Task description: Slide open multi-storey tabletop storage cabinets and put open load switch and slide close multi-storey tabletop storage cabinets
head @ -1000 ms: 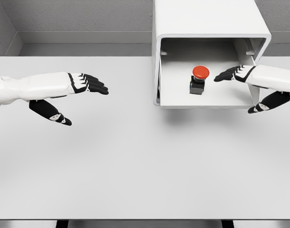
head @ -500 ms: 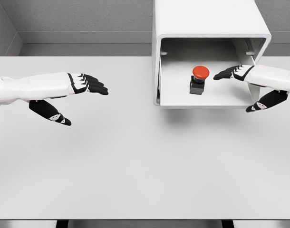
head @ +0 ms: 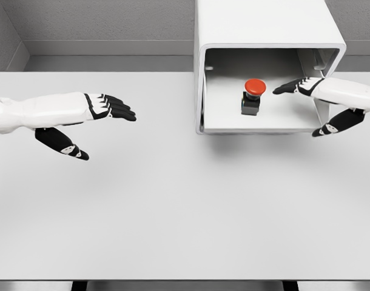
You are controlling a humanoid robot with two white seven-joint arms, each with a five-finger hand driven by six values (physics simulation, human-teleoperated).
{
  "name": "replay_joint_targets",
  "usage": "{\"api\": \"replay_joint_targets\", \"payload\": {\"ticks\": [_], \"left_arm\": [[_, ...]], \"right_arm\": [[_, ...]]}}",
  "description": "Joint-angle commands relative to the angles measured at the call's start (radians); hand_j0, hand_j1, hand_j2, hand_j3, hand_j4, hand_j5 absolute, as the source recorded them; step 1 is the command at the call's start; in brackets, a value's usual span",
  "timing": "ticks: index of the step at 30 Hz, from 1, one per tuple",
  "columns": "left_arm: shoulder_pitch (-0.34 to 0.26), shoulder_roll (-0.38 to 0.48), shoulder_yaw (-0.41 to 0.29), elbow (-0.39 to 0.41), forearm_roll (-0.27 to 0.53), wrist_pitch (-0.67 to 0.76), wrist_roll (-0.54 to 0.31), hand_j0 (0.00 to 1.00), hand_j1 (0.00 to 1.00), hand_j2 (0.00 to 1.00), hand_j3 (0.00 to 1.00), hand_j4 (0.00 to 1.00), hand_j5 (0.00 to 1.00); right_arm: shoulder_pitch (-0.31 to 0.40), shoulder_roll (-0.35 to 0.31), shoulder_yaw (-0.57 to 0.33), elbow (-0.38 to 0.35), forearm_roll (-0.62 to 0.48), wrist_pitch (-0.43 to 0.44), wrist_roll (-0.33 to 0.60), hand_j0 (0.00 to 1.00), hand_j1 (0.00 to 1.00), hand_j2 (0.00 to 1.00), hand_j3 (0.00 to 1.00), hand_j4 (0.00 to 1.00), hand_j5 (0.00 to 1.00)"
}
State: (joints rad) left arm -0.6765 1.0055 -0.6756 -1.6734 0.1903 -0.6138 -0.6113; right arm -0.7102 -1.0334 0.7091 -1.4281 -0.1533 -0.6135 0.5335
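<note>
A white storage cabinet stands at the back right of the table, its drawer pulled out toward me. In the drawer sits the load switch, a dark block with a red round button on top. My right hand reaches in from the right, fingers stretched flat just right of the switch, thumb hanging below at the drawer's front right corner. It holds nothing. My left hand hovers open over the table's left side, far from the cabinet.
The white table spreads out in front of the cabinet. A grey wall runs behind it, and the table's front edge shows at the bottom.
The drawer has slid back a little into the cabinet, carrying the switch with it. My right hand has moved up and back with the drawer. The left arm barely shifted.
</note>
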Motion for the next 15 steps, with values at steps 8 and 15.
{"api": "replay_joint_targets", "payload": {"ticks": [8, 15], "left_arm": [[0.021, 0.004, 0.008, 0.000, 0.008, 0.003, 0.000, 1.00, 1.00, 1.00, 1.00, 1.00, 1.00], [0.021, 0.004, 0.010, 0.000, 0.008, 0.003, 0.000, 1.00, 1.00, 1.00, 1.00, 1.00, 1.00]], "right_arm": [[-0.026, 0.044, 0.001, 0.052, 0.038, 0.003, 0.000, 1.00, 1.00, 1.00, 1.00, 1.00, 1.00], [-0.020, 0.024, 0.000, 0.040, 0.040, 0.003, 0.006, 1.00, 1.00, 1.00, 1.00, 1.00, 1.00]]}}
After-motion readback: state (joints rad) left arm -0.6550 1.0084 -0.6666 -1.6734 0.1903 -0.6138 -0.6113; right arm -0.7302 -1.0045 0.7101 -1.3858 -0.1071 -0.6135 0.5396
